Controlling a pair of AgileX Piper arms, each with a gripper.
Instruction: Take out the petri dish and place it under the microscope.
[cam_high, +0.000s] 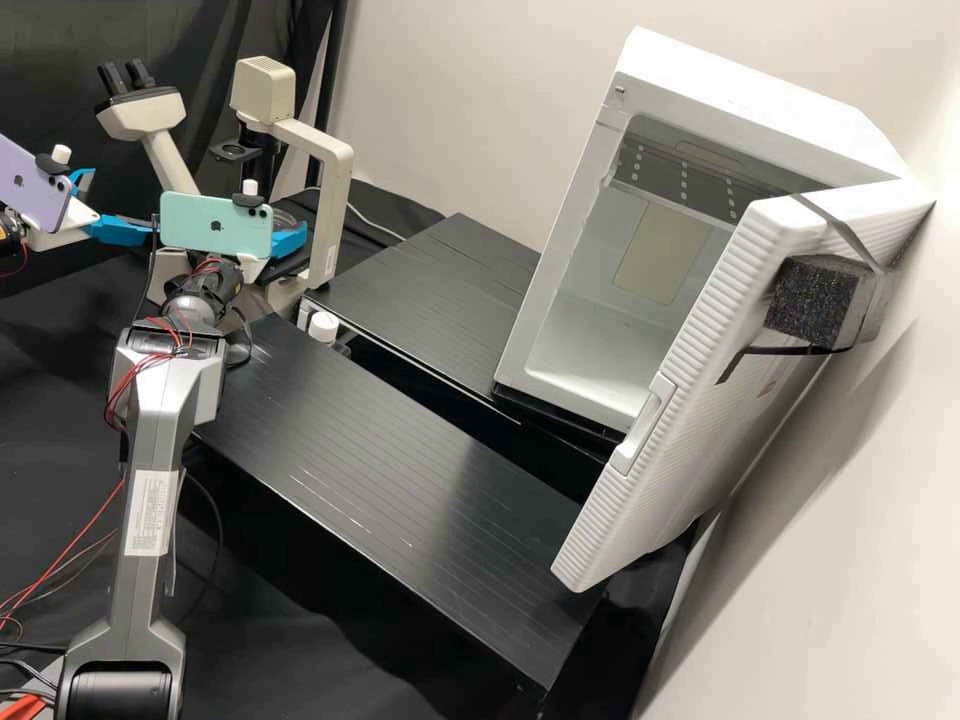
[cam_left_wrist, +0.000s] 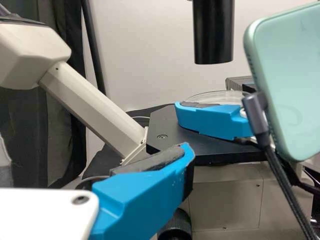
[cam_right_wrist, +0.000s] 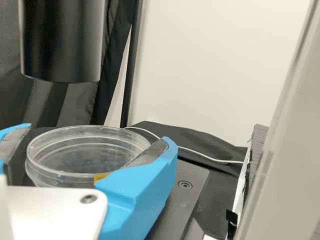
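Petri dish (cam_right_wrist: 85, 155) was at the microscope (cam_high: 335, 165), low at the black stage (cam_left_wrist: 162, 125), w/ the dark cylinder (cam_left_wrist: 213, 35) above stage level; couldn't tell if the dish touched the stage or sat just over it. R gripper (cam_high: 287, 228) had it, fingers closed in on either side, pads up against the clear wall. L gripper (cam_high: 122, 205) was nearby, spread wide w/ nothing btwn its fingers, beside the stage. Mint phone (cam_high: 215, 225) rode on the R arm, lilac phone (cam_high: 35, 190) on the L. Over on the far side of the table (cam_high: 400, 470), the white cabinet (cam_high: 750, 115) stood w/ its door (cam_high: 690, 390) open, foam block (cam_high: 805, 300) strapped on the door's outside.
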